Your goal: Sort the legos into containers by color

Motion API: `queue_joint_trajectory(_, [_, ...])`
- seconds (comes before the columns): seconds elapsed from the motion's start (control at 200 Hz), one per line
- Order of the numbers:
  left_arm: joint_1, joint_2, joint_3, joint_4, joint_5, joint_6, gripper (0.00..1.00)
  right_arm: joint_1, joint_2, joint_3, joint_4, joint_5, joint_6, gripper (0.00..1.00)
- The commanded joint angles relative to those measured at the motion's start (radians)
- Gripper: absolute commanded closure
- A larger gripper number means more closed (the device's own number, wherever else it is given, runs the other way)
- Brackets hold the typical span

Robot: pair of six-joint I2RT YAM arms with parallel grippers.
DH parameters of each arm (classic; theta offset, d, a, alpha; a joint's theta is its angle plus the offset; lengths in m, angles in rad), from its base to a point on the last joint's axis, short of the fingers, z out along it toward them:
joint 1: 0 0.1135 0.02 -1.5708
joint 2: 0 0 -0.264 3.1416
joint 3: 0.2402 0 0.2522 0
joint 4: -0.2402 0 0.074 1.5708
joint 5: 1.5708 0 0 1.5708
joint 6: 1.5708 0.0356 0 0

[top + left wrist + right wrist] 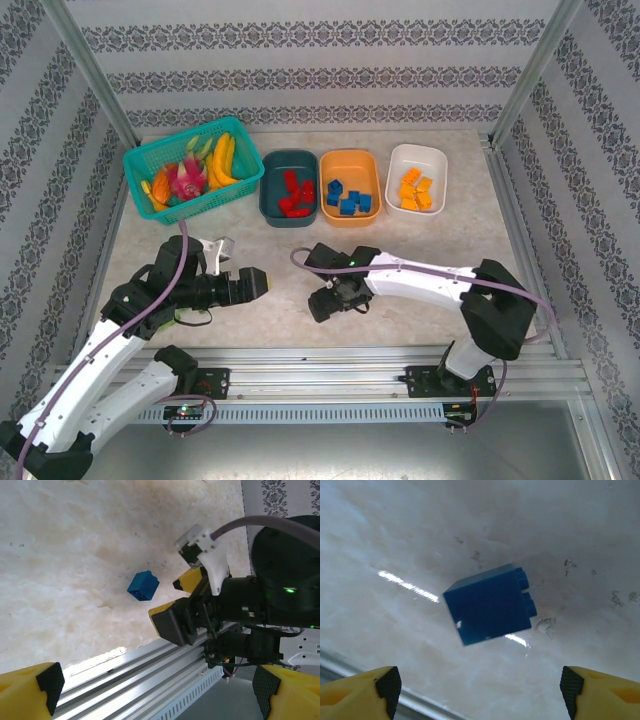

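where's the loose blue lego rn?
Blue lego lies on the table directly below the open right end effector, close to the near rail, centred in the right wrist view.

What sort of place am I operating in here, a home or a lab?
Most likely a lab test cell, not a home: patterned panels on a metal frame box in the marble-look table, and an aluminium rail spans its near edge.
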Motion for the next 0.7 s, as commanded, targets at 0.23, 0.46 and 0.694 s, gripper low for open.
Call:
queue_joint_trajectory(0.23, [-0.012,-0.04,-0.018,-0.014,-0.003,-0.041,0.01,-0.015,0.19,0.091,-0.015,0.092,-0.135,0.23])
queue_joint_trajectory(0.46, [-0.012,-0.054,-0.016,-0.011,-0.014,-0.055,0.01,-0.039,0.224,0.117,-0.007,0.083,-0.163,0.4])
queue_joint_trajectory(0.694, [-0.012,-0.06,-0.015,-0.006,-0.03,-0.061,0.01,-0.049,0.251,0.138,0.001,0.063,-0.186,0.56])
